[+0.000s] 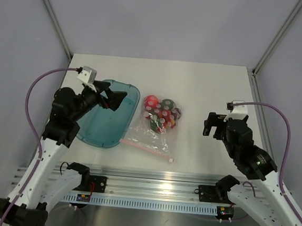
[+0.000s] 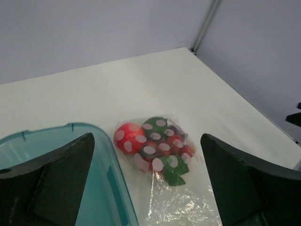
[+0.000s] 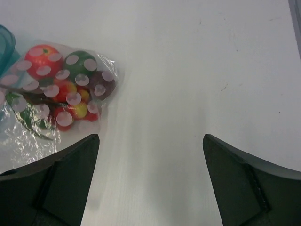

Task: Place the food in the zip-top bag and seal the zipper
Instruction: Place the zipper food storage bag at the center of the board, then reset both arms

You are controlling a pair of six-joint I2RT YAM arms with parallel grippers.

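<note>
you find the zipper (image 1: 145, 149), long axis 10-to-4 o'clock, at 5 o'clock from the spread, empty left gripper (image 1: 115, 100), nearer than the equally spread right gripper (image 1: 207, 126).

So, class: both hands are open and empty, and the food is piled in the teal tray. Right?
No. The top view shows the food beside the teal tray, at the far end of the clear bag. The left hand and right hand are open and empty.
</note>
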